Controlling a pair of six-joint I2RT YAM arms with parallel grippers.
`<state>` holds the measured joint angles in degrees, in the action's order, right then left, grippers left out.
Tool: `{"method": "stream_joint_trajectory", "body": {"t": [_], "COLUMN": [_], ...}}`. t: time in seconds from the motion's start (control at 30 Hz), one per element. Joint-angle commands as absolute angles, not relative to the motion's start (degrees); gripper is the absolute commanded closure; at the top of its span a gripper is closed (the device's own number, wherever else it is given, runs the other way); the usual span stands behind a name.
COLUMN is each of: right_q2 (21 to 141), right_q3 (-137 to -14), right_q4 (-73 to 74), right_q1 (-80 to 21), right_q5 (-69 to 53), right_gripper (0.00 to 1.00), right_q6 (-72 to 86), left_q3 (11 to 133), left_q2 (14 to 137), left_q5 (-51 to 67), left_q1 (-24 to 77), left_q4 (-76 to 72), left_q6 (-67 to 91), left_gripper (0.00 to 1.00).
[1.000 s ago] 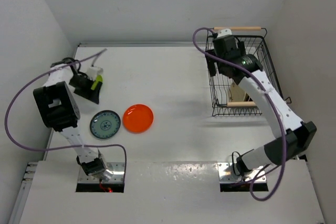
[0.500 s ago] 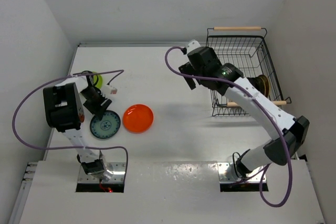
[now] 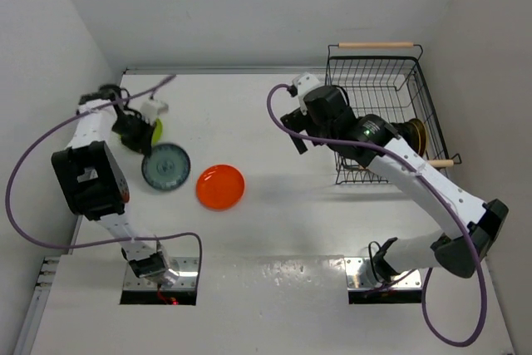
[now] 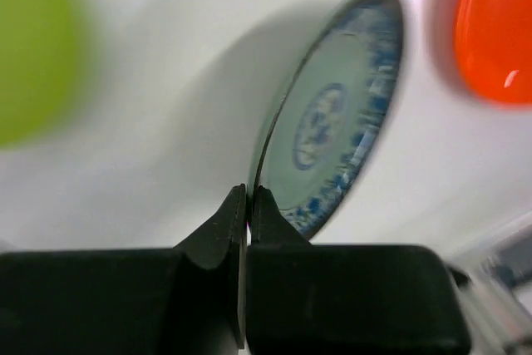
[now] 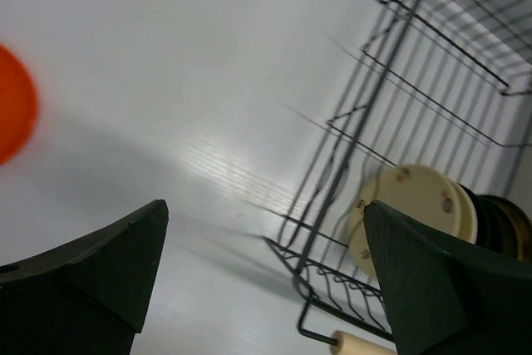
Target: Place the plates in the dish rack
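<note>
Teal with a blue pattern, the teal plate is near the left edge of the tabletop, caught by the left hand, which is clamped on its rim. The left wrist view shows the two dark fingers pressed together on either side of the plate's thin near edge. From there the plate reaches away from the hand at a tilt, its patterned face turned to the right. Whether its far edge touches the tabletop cannot be told. Just beside this hand, towards the far left corner, lies the lime green plate, partly hidden by the wrist and only a blur in the wrist view. The orange-red plate lies flat on the tabletop just to the right of the teal plate and a little nearer the near edge, apart from it. The dish rack stands in the far right corner, a wooden rod handle running along its far side. A gold-brown plate stands on edge inside, against the rack's right side. The right wrist view shows two cream plates upright at the rack's near end, with darker plates behind them. The right hand hangs over bare tabletop just left of the rack, well apart from the teal plate. Its fingers are spread wide and hold nothing.
</note>
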<state>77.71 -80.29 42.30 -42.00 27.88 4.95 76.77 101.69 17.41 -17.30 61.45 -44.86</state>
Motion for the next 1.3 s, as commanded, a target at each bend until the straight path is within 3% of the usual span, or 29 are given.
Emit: {"method": "stream_joint_trajectory", "body": {"t": [0.0, 0.2, 0.47, 0.57, 0.6, 0.67, 0.77, 0.83, 0.87, 0.9, 0.93, 1.0, 1.03, 1.07, 1.17, 1.27], "right_q2": [77.52, 78.83, 85.94, 89.03, 89.56, 89.74, 89.65, 89.03, 88.86, 87.81, 87.45, 86.75, 86.57, 86.4, 85.96, 85.69], "right_q3": [-81.21, -81.56, -83.22, -84.37, -84.29, -82.8, -81.91, -81.65, -81.65, -81.74, -82.0, -84.79, -85.68, -87.87, -92.37, -92.99], "right_q4": [38.07, 24.28, 7.65, 9.22, 9.58, 9.06, 8.0, 8.26, 8.17, 8.35, 9.83, 12.38, 15.7, 18.95, 27.65, 32.86], "right_q1": [-43.77, -46.49, -48.86, -49.13, -48.87, -49.04, -49.13, -48.96, -48.96, -49.13, -49.22, -48.61, -48.43, -47.47, -42.81, -35.35], "right_q5": [17.68, 1.96, -1.76, -0.09, -0.17, 1.49, 2.37, 4.74, 5.44, 7.8, 11.13, 18.43, 21.33, 31.28, 45.8, 52.81], "right_gripper": [0.0, 0.0, 0.07, 0.35, 0.57, 0.8, 0.97, 1.0, 1.0, 1.0, 1.0, 1.0, 1.0, 1.0, 1.0, 1.0], "right_q6": [7.12, 11.85, 17.49, 18.89, 19.77, 20.39, 21.18, 21.18, 21.18, 20.83, 20.31, 18.12, 17.41, 15.58, 11.27, 6.44], "left_q3": [89.8, 94.84, 96.76, 96.77, 96.77, 97.29, 97.29, 97.29, 97.29, 97.29, 97.29, 97.82, 97.82, 97.82, 97.29, 94.49], "left_q2": [94.14, 84.48, 82.0, 81.39, 81.39, 80.86, 80.86, 80.86, 80.86, 81.47, 81.47, 82.09, 82.09, 82.7, 83.93, 84.73], "left_q5": [34.48, 44.19, 49.91, 50.45, 50.97, 51.59, 52.12, 49.5, 47.83, 45.9, 43.62, 33.61, 29.4, 20.48, 7.08, 5.36], "left_q1": [-18.9, -9.33, 2.98, 4.13, 4.13, 4.13, 4.13, 4.66, 4.66, 4.66, 4.66, 4.66, 4.05, 4.04, 1.59, 1.58], "left_q4": [64.85, 60.74, 60.02, 60.03, 60.03, 60.56, 60.56, 59.86, 59.24, 58.72, 58.1, 55.57, 54.42, 53.27, 49.93, 49.92], "left_q6": [-46.85, -37.36, -31.2, -30.67, -30.67, -30.15, -30.15, -29.54, -28.66, -27.7, -25.42, -22.34, -18.93, -17.42, -14.33, -15.9], "left_gripper": [1.0, 1.0, 1.0, 1.0, 1.0, 1.0, 1.0, 1.0, 0.97, 0.84, 0.4, 0.05, 0.0, 0.0, 0.0, 0.0]}}
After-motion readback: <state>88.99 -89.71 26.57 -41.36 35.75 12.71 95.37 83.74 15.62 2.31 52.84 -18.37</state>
